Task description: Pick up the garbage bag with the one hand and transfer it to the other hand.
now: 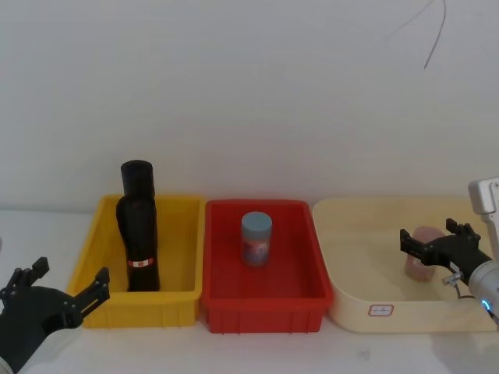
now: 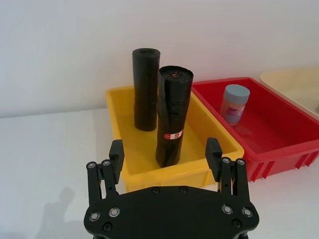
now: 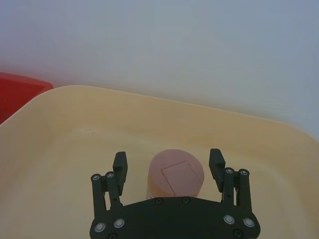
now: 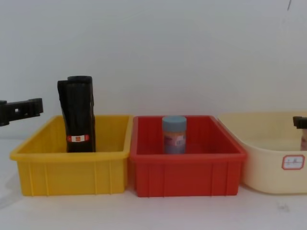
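The garbage bag (image 1: 141, 251), a tall black roll with a red-and-white band, stands upright in the yellow bin (image 1: 140, 308). It also appears in the left wrist view (image 2: 172, 114) and the chest view (image 4: 79, 122). My left gripper (image 1: 70, 276) is open, raised at the bin's front left corner and outside it. From its wrist, the left gripper (image 2: 165, 152) faces the bag across the bin's near wall. My right gripper (image 1: 429, 234) is open over the cream tray (image 1: 359, 312), far from the bag.
A plain black roll (image 2: 145, 89) stands just behind the banded one. The red bin (image 1: 265, 308) in the middle holds a blue-lidded jar (image 1: 256, 238). A pink cylinder (image 3: 177, 174) sits in the cream tray under the right gripper (image 3: 168, 159). A white wall rises behind.
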You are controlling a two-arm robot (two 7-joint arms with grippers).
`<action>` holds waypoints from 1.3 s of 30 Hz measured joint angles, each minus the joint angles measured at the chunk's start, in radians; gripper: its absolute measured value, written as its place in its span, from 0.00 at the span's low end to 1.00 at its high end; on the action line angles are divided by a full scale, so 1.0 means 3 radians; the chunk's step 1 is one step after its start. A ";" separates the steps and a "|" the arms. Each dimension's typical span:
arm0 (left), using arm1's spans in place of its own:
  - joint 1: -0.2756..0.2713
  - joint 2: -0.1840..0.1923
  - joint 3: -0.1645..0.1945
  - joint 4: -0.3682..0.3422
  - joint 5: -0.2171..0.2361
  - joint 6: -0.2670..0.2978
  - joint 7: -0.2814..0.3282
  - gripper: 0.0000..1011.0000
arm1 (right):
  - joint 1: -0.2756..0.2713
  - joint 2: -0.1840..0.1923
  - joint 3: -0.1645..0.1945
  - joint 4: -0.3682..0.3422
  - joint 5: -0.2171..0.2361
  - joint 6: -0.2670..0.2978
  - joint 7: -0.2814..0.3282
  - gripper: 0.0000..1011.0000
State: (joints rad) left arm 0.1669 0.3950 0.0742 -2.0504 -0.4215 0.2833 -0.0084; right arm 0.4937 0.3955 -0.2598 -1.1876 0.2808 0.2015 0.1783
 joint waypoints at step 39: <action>-0.0702 -0.0153 0.0356 0.0640 0.0032 0.0008 -0.0384 0.99 | 0.0000 0.0000 0.0000 0.0000 0.0000 0.0000 0.0000 0.99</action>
State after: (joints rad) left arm -0.0439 0.3490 0.1812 -1.8583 -0.4119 0.2857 -0.1237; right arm 0.4938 0.3954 -0.2598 -1.1876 0.2809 0.2014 0.1784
